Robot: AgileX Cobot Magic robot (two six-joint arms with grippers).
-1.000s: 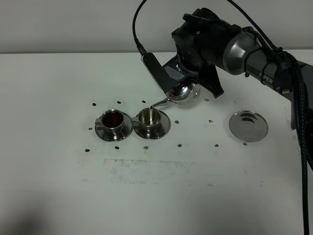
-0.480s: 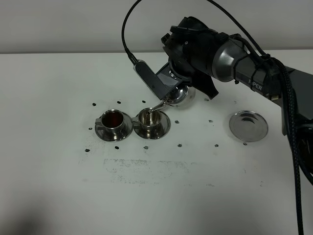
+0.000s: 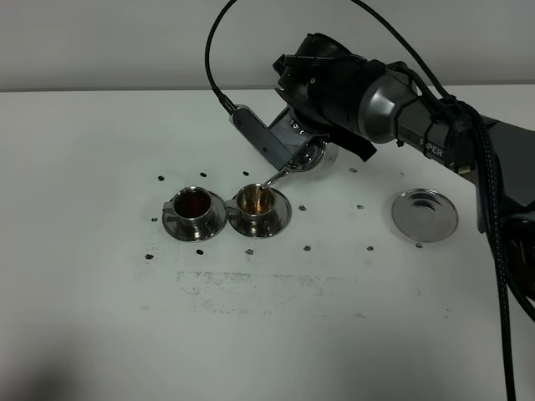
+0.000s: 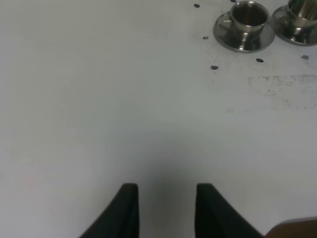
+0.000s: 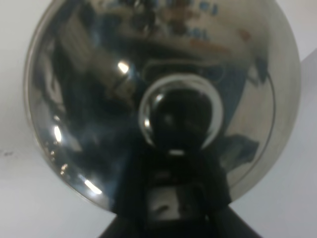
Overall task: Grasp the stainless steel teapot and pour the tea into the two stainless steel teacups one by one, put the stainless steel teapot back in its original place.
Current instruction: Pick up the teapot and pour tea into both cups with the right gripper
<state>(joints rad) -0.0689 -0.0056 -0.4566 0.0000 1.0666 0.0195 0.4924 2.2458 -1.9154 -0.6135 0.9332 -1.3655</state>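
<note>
My right gripper (image 3: 318, 144) is shut on the stainless steel teapot (image 3: 308, 155) and holds it tilted above the table, spout (image 3: 274, 178) down over the right teacup (image 3: 257, 203). A thin stream of reddish-brown tea (image 3: 262, 197) runs into that cup. The left teacup (image 3: 194, 208) stands on its saucer beside it and holds dark tea. The teapot's domed lid and knob (image 5: 178, 116) fill the right wrist view. My left gripper (image 4: 166, 208) is open and empty over bare table; the left teacup (image 4: 246, 16) and part of the right teacup (image 4: 301, 14) show far from it.
The flat round steel disc (image 3: 425, 215) lies bare to the right of the cups. Small dark marks (image 3: 307, 247) dot the white table (image 3: 267, 334) around the cups. A black cable (image 3: 219, 58) loops above the right arm.
The right arm has moved the teapot left and tipped it further. The spout now hangs over the right cup and tea has started to flow into it.
</note>
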